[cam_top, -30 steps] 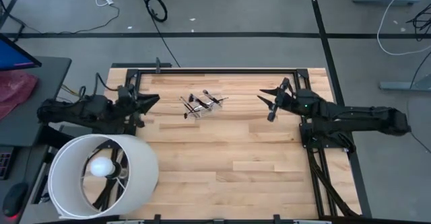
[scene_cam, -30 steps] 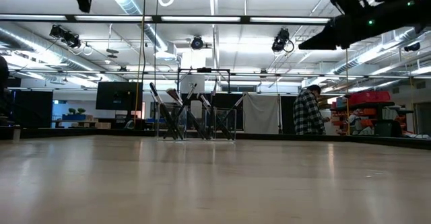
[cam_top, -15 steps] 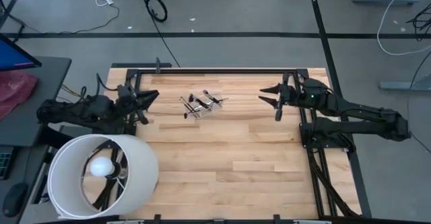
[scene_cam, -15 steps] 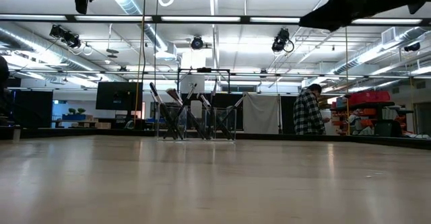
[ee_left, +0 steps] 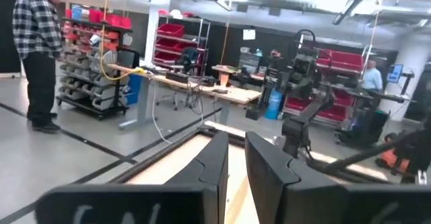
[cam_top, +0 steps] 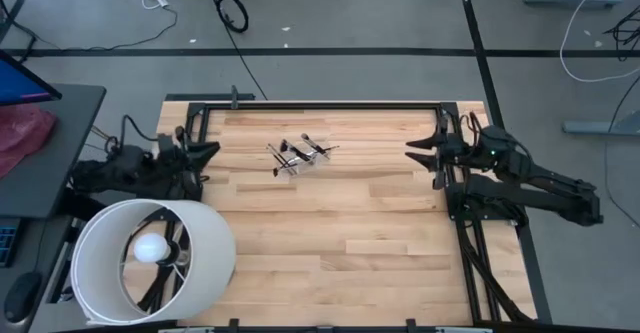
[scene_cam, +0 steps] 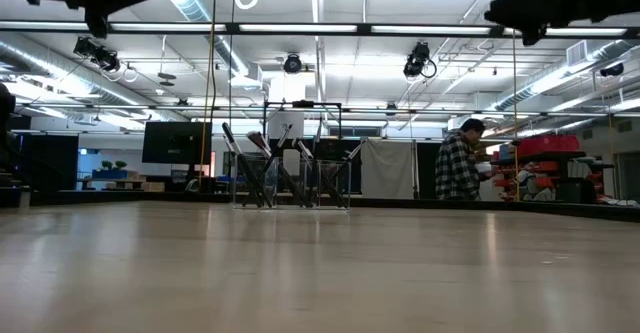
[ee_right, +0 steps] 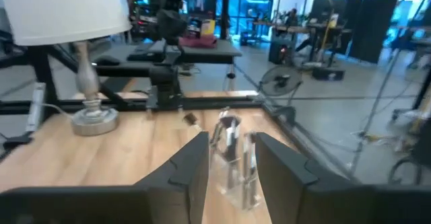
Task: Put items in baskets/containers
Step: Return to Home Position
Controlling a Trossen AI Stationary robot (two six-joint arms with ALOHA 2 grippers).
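Observation:
Several slim makeup brushes (cam_top: 297, 153) stand together in a clear cup (scene_cam: 290, 185) on the far middle of the wooden table, their handles leaning on its rim. The right wrist view shows the same cup (ee_right: 232, 167) ahead of the fingers. My left gripper (cam_top: 210, 150) hovers at the table's left edge, well left of the cup. Its fingers (ee_left: 236, 153) stand a narrow gap apart with nothing between them. My right gripper (cam_top: 422, 163) hovers at the right edge, open and empty, pointing level toward the cup (ee_right: 230, 150).
A lamp with a big white shade (cam_top: 150, 258) stands at the near left corner. Black frame rails (cam_top: 320, 104) run along the table's far and side edges. A person in a plaid shirt (scene_cam: 458, 171) stands in the room beyond.
Both grippers have drawn back from the cup. The left one has gone toward the table's left edge and sunk a little. The right one has gone toward the right edge, risen and rolled. The cup and brushes have stayed put.

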